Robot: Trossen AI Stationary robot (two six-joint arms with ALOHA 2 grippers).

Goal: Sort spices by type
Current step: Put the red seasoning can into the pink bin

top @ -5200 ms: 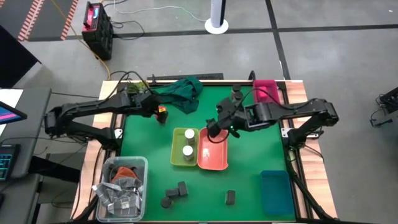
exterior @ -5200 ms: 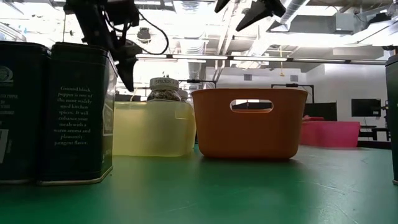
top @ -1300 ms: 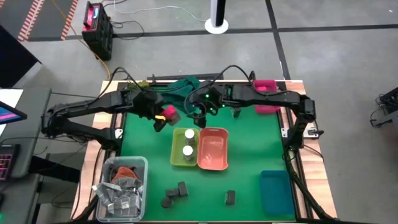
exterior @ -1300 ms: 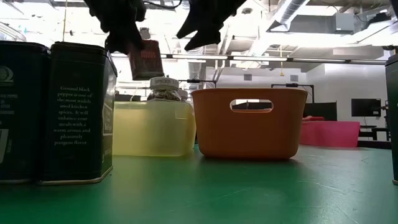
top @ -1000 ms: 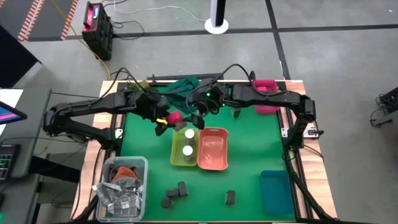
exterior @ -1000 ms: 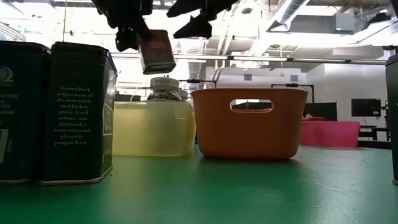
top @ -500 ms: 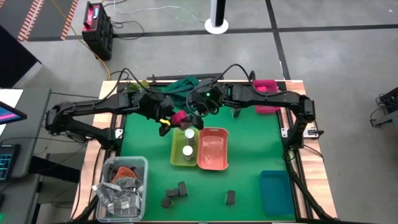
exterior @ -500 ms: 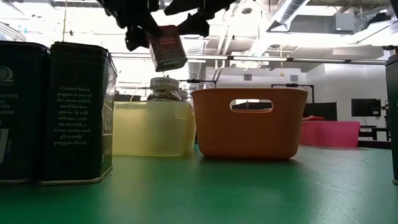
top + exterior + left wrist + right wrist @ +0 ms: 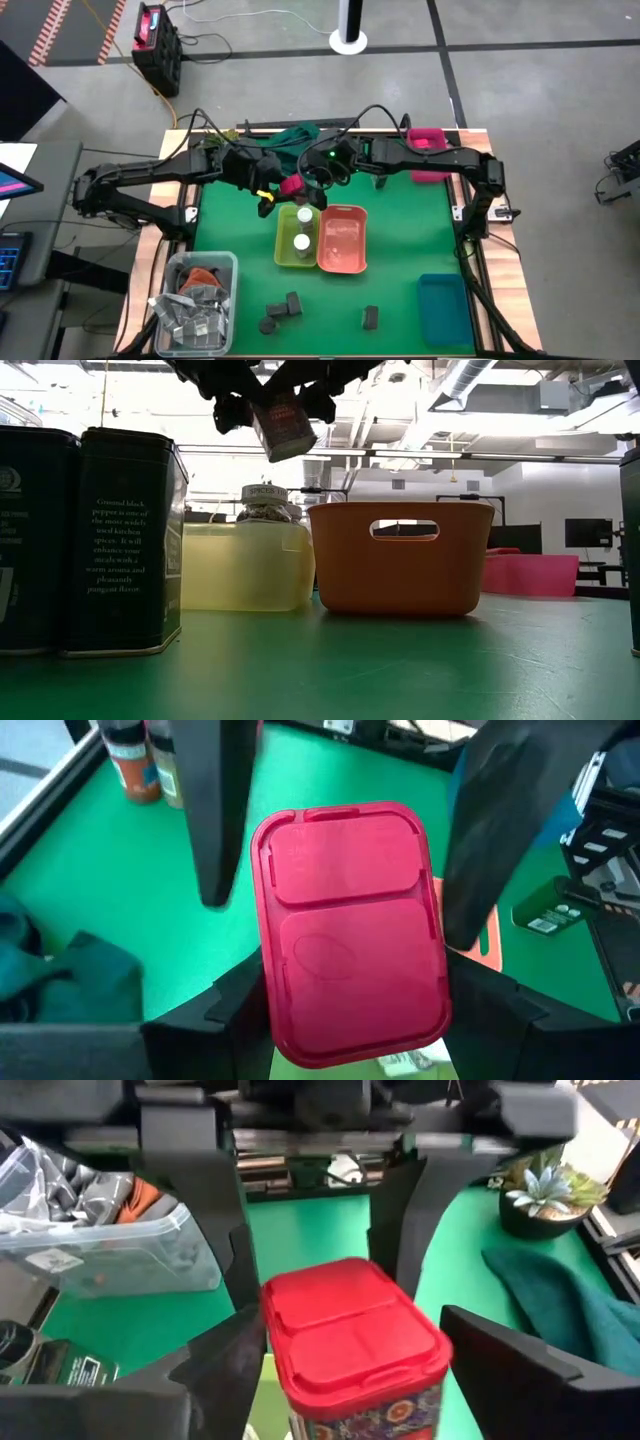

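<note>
From above, the left gripper (image 9: pixel 272 186) and the right gripper (image 9: pixel 305 186) met over the back of the green table (image 9: pixel 400 215), both at a pink boxy spice pack (image 9: pixel 292 186) held in the air just behind the yellow-green bin (image 9: pixel 281 248); two white-topped jars (image 9: pixel 303 215) stood in that bin, the orange bin (image 9: pixel 341 262) sat touching it, and dark grey blocky packs (image 9: pixel 293 301) lay near the front edge. At table height, the pack (image 9: pixel 283 422) hung tilted above the yellow bin (image 9: pixel 245 565), and tall dark green tins (image 9: pixel 124 540) stood close by the camera. The left wrist camera showed the left fingers (image 9: pixel 213 815) clamped on the pack's (image 9: pixel 350 925) sides. From the right wrist, the right fingers (image 9: pixel 222 1370) flanked the red-lidded pack (image 9: pixel 352 1338) closely, but I could not tell whether they touched it.
</note>
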